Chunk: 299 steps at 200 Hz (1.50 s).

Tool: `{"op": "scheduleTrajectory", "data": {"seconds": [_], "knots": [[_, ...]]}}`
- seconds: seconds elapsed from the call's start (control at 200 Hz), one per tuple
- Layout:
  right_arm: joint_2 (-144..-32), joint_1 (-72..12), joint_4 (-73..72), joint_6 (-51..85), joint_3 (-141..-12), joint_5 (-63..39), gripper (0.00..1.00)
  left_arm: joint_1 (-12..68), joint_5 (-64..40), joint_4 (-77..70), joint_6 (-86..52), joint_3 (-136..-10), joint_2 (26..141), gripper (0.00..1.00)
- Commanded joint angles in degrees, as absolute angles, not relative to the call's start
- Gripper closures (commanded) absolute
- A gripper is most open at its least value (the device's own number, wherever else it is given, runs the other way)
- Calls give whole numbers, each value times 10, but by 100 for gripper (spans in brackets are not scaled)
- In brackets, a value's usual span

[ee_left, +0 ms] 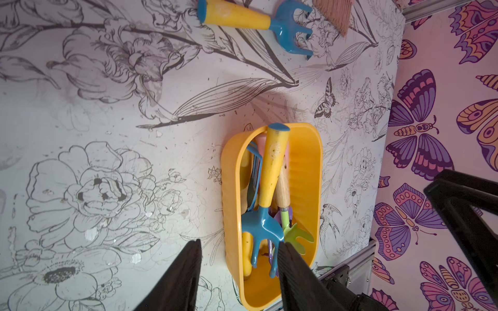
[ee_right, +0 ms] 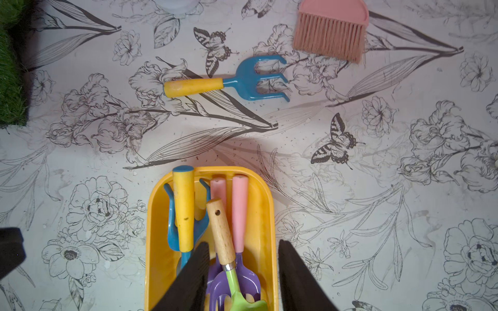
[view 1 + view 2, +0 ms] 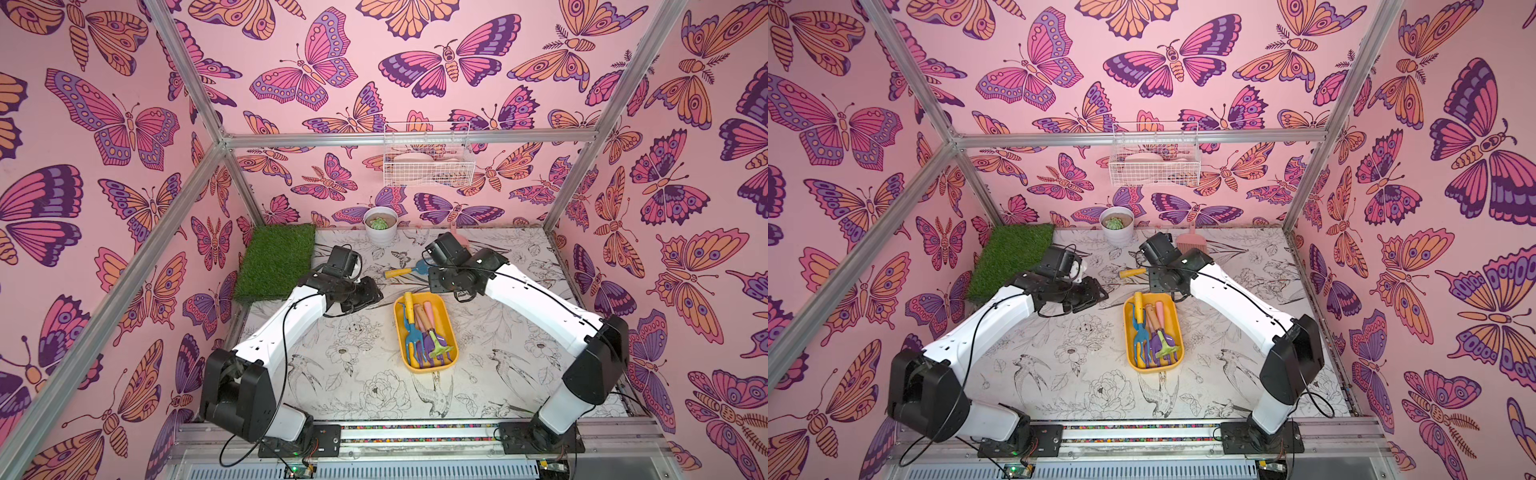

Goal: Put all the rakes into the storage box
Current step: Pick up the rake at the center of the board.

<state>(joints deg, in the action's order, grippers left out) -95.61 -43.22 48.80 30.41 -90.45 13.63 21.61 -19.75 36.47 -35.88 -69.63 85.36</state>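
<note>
Currently the floral-printed table [image 3: 332,374] carries the yellow storage box [image 3: 438,309] at its centre, between the two arms. The box already holds several hand tools, including a blue rake with a yellow handle [image 1: 272,167], its handle end propped on the far rim, and a green rake with a wooden handle [image 2: 223,237].

The left gripper [image 1: 239,243] hangs just beside the box on its left side. Its jaws stand moderately apart and grip nothing. The right gripper [image 2: 244,242] hangs at the far end of the box, jaws likewise parted and empty.

A second blue rake [image 2: 223,83] lies flat on the table beyond the box and apart from it. Its handle points toward the grass mat [image 3: 276,259] and its tines sit just beside the pink brush [image 2: 330,35].

Judgement: this loose rake is the item still to be stored, so the step in hand is the approach; no grasp is begun. The next move calls for one gripper, probably the right as the nearer, to pass the far rim, descend with jaws astride the yellow handle, and close. The loose rake lies ahead of both grippers, clear of their fingers.
</note>
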Motion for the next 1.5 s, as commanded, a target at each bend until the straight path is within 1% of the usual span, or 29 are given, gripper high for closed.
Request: {"op": "scheduleTrajectory", "data": {"seconds": [0.0, 0.135, 0.15, 0.23, 0.466, 0.671, 0.831, 0.951, 1.122, 1.332, 1.492], "knots": [[-923, -408, 464, 317, -875, 85, 53, 212, -184, 377, -299, -733, 896, 46], [-904, -382, 456, 316, -836, 58, 52, 212, -159, 404, -226, -800, 965, 44], [-887, -380, 456, 316, -832, 56, 52, 212, -157, 409, -217, -808, 974, 44], [-869, -369, 455, 313, -812, 50, 52, 212, -141, 428, -179, -852, 1014, 43], [-839, -342, 471, 305, -778, 28, 51, 216, -111, 444, -82, -946, 1101, 40], [-838, -319, 492, 293, -776, 11, 52, 234, -71, 449, -7, -1008, 1188, 40], [-849, -293, 500, 288, -778, -15, 52, 260, -21, 459, 46, -1070, 1256, 39], [-862, -282, 507, 284, -785, -31, 52, 271, 35, 459, 52, -1113, 1294, 39], [-869, -272, 516, 276, -792, -35, 52, 283, 70, 458, 86, -1170, 1338, 37], [-867, -260, 526, 273, -794, -37, 52, 285, 69, 458, 124, -1216, 1387, 35], [-864, -254, 535, 270, -791, -35, 52, 280, 37, 458, 127, -1225, 1405, 34]]}}
